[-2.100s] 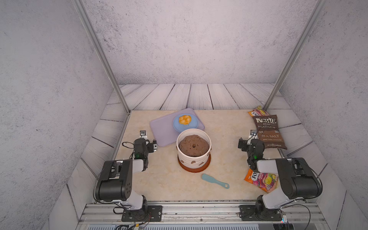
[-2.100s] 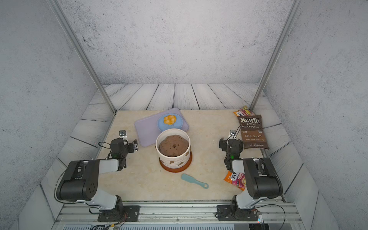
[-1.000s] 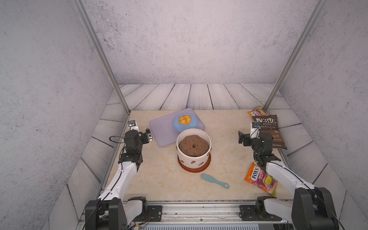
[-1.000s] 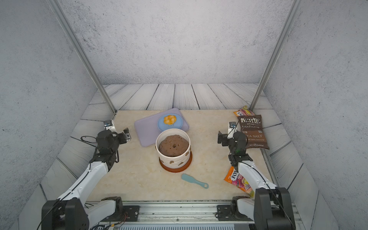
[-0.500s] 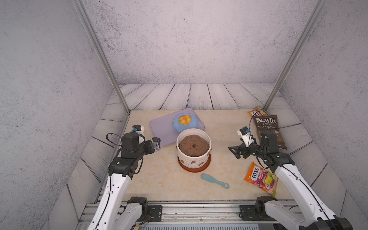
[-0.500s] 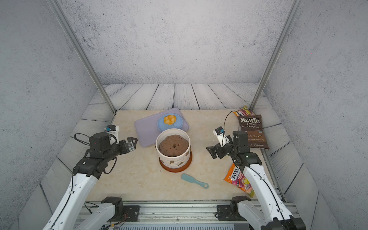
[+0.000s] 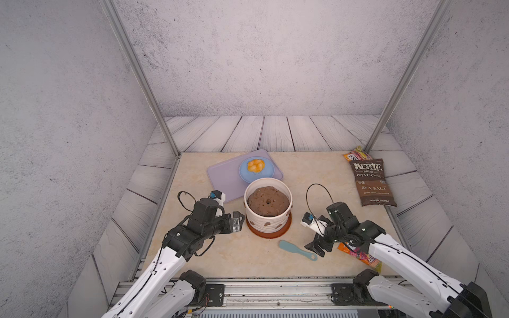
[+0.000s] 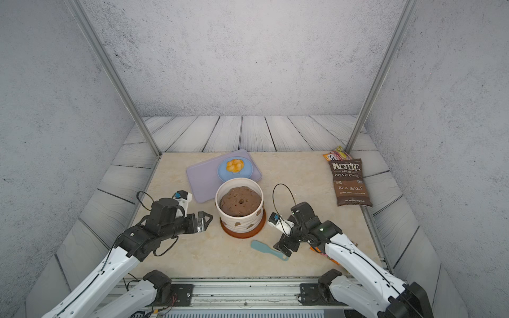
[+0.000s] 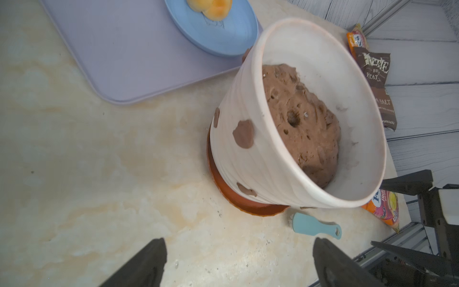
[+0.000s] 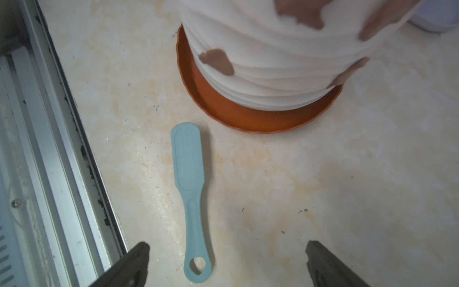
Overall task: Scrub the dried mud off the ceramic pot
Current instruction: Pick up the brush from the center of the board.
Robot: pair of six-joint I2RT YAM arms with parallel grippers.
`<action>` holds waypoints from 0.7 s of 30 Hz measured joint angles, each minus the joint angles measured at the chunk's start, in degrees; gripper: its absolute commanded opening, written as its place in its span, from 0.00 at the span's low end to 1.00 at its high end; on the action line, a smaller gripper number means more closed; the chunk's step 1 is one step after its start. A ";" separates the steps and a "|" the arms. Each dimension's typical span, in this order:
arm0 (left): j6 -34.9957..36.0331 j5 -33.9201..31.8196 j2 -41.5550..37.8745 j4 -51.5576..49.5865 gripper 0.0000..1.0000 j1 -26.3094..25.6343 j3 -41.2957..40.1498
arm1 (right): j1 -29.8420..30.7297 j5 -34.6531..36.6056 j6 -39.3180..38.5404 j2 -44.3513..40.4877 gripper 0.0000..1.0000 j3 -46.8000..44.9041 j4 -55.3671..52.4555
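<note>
The cream ribbed ceramic pot [image 7: 259, 219] [image 8: 229, 218] stands mid-table on a rust-brown saucer [image 7: 271, 234], filled with a soil mound. Brown patches of dried mud [image 7: 266, 224] [image 9: 244, 134] [image 10: 217, 61] dot its outer wall. A teal brush [image 7: 297, 249] [image 10: 190, 169] lies on the table in front of the pot. My left gripper [image 7: 239, 221] [image 9: 238, 251] hovers open just left of the pot, holding nothing. My right gripper [image 7: 316, 249] [image 10: 227, 248] is open and low over the table, with the brush's handle end between its fingers, untouched.
A lavender tray [image 7: 223, 179] with a blue plate [image 7: 265, 173] of orange food sits behind the pot. A chips bag [image 7: 371, 181] and a snack packet [image 7: 356, 155] lie at the right. A candy bag [image 7: 360, 254] lies under my right arm. The metal rail [image 10: 49, 174] runs along the table's front edge.
Both arms have unfolded from the table's side edges and reached inward. The left gripper came up beside the pot; the right swung inward to the brush's handle. Both stayed open.
</note>
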 measured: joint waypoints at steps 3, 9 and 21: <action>-1.60 -0.63 0.02 0.35 0.98 -1.62 -1.73 | 4.20 2.36 0.04 2.10 0.98 -1.44 2.14; -3.39 -1.38 0.35 1.22 0.98 -3.08 -2.38 | 10.38 5.92 0.04 10.71 0.93 -1.97 5.53; -5.01 0.09 0.46 3.85 0.98 -4.48 -3.82 | 14.38 9.18 0.31 21.27 0.69 -1.84 9.33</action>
